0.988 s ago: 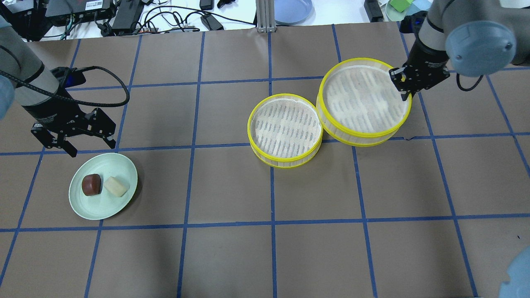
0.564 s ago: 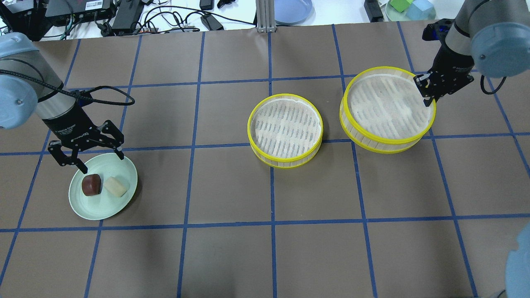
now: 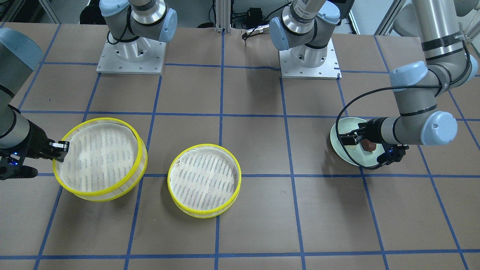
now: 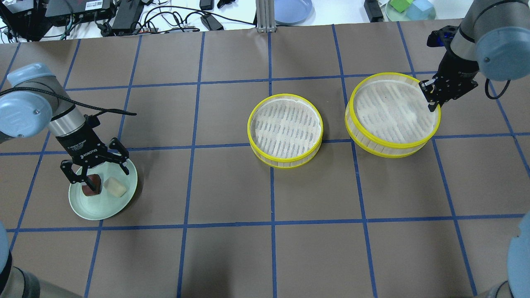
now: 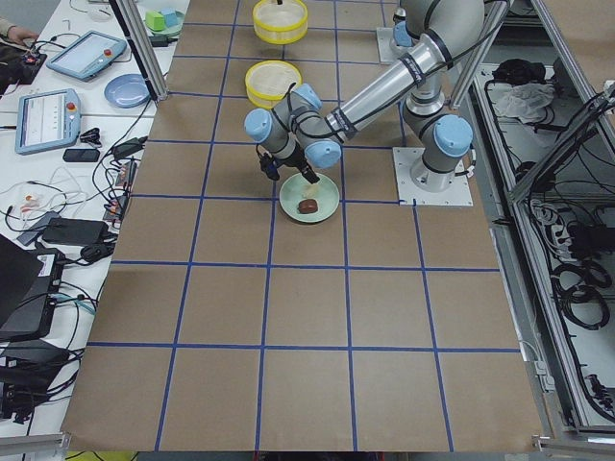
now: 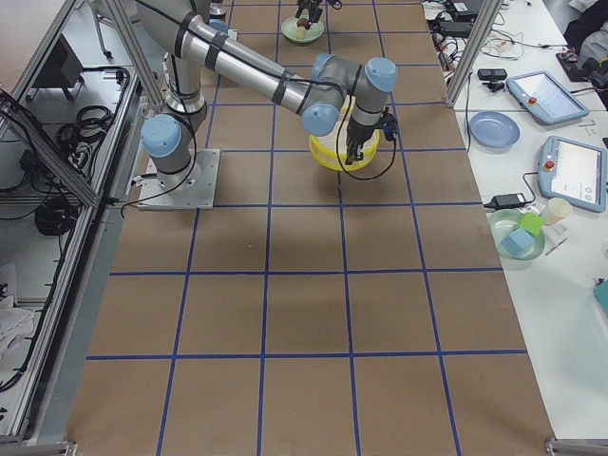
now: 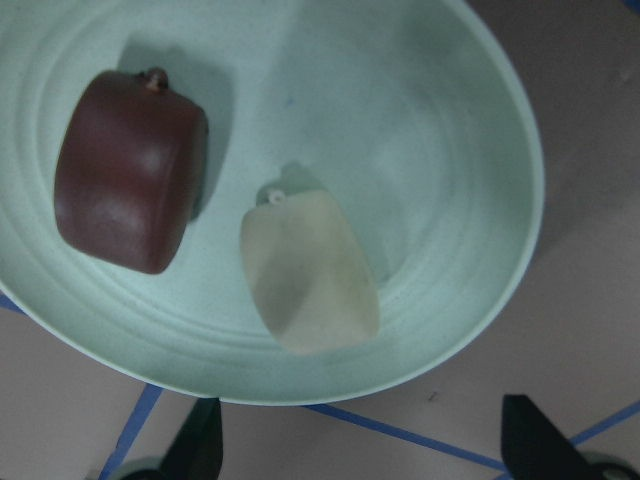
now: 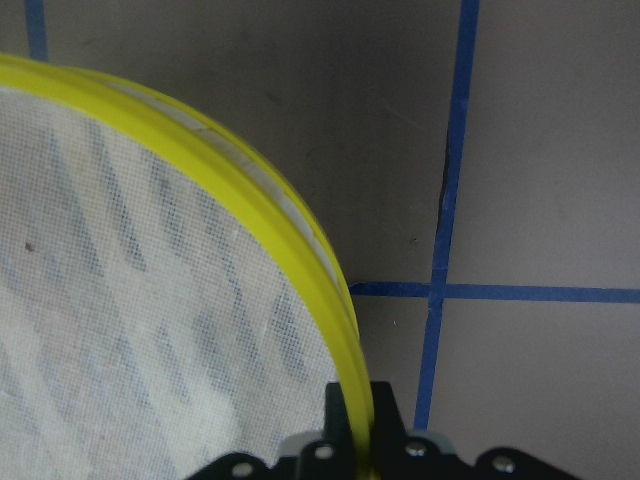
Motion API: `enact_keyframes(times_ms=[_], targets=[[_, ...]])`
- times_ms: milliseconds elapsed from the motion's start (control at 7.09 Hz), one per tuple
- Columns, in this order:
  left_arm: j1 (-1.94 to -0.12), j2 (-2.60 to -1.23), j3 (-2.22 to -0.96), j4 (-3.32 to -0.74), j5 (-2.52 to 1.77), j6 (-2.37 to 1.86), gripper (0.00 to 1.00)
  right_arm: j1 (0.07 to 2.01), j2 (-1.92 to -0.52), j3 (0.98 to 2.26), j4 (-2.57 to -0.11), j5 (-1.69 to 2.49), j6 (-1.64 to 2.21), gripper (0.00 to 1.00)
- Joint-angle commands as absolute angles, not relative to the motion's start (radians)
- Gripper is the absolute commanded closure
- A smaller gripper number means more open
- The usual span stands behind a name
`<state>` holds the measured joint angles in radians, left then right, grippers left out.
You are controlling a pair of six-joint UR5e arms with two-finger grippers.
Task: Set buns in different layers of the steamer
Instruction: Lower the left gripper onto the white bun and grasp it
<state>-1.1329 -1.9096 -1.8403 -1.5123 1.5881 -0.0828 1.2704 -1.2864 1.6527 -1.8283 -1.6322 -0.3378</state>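
Overhead, left pincer (image 4: 100,177): the fingers are spread wide and nothing is gripped. It is held low over a pale green plate (image 4: 99,213).
Overhead, buns: the brown bun (image 4: 87,190) is partly covered by the left pincer. The cream bun (image 4: 115,187) is seen just beside it, near the other finger.
Overhead, right pincer (image 4: 431,106): it is closed on the yellow rim of the held steamer tray (image 4: 389,151).
Overhead, free steamer tray (image 4: 285,163): it is set on the brown table (image 4: 314,256) between the two pincers, well apart from each, and nothing is seen in it.
Front-facing: the rim of the held steamer tray is pinched by the right pincer at the view's left. The left pincer is seen over the plate, with the brown bun half hidden beneath it.
Exterior left: the brown bun is seen on the plate, just below the near arm's pincer.
Exterior right: a yellow tray is seen under the near arm's pincer.
Left wrist: both buns are seen lying on the plate ahead of the fingertips and touched by neither. The cream bun is roughly midway between the fingers and the brown bun is off to one side.
Right wrist: the yellow rim is clamped between the fingers. White mesh is seen on one side, and table crossed by blue tape (image 8: 445,250) on the other.
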Motion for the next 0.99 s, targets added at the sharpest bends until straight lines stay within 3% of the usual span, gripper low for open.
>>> enact_keyframes(times_ms=[0,282,706,847], targets=[[-1.121,-1.960,-1.842,-1.479,1.592,-0.083,0.04,1.262,-1.293,1.672,-1.827,-1.632,-0.348,0.88],[-1.121,-1.963,-1.844,-1.483,1.600,-0.081,0.22,1.262,-1.299,1.690,-1.828,-1.629,-0.348,0.88],[-1.101,-1.979,-1.845,-1.500,1.622,-0.081,0.30,1.262,-1.301,1.692,-1.830,-1.624,-0.351,0.88],[-1.101,-1.982,-1.841,-1.499,1.614,-0.080,0.69,1.262,-1.301,1.695,-1.829,-1.623,-0.351,0.88]])
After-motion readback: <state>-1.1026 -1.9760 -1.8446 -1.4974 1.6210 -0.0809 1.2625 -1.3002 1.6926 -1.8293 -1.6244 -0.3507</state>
